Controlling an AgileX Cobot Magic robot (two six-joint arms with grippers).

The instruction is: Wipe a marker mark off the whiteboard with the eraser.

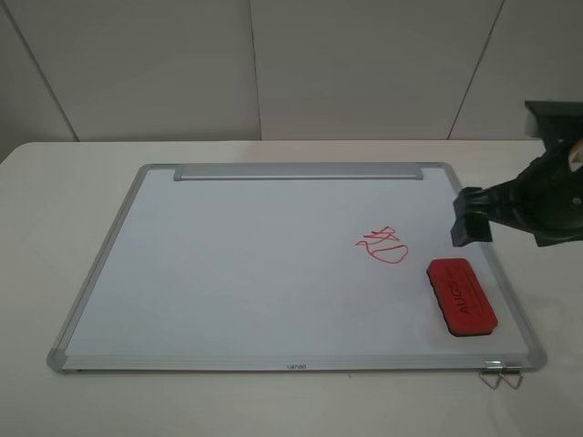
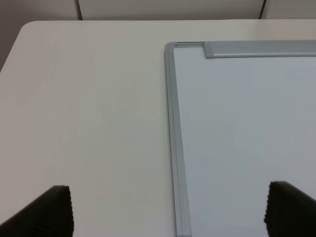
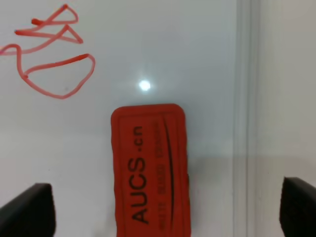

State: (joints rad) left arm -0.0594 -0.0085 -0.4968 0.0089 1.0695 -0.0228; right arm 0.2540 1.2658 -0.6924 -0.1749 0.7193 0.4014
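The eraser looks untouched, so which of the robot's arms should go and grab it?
Probably the right. The right gripper hangs open directly above the eraser, near the red mark. The left gripper only faces the whiteboard's opposite edge.

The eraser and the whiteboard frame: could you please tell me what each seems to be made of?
Eraser: probably moulded plastic, matte red, with rounded corners and printed dark "AUCS" lettering; its underside is hidden. Whiteboard frame: looks like brushed aluminium, silver with a dull sheen, probably with grey plastic corner caps. The board surface is glossy, reflecting a light spot.
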